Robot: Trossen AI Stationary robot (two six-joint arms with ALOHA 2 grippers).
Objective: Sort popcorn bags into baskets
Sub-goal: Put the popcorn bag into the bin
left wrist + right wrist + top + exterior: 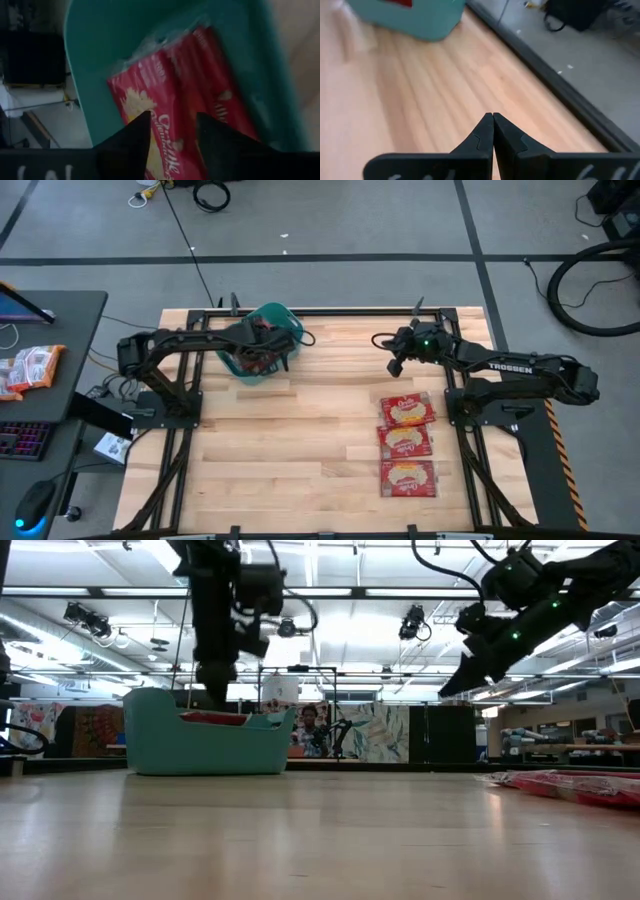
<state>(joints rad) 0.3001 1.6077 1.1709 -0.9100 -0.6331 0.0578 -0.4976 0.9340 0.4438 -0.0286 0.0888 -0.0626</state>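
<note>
Left tool (172, 137), fingers spread, hangs over the teal basket (287, 320) where red popcorn bags (165, 85) lie. Right tool (493, 131), fingers pressed together, hovers above the tabletop (300, 450); 3 bags (406, 444) lie nearby.

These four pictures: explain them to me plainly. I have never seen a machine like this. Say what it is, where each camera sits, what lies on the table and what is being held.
It is a robot with two dark jointed arms at a wooden table. One picture looks straight down, one looks level across the tabletop, and one comes from each arm's wrist.

The teal-green plastic tub stands at the far side and already has flat red popcorn packets inside. Three more red packets lie in a row on the table's right side.

The left tool hangs over the tub with its fingers apart, packets just beneath them; it grips nothing. The right tool is raised above bare wood, shut and empty.
</note>
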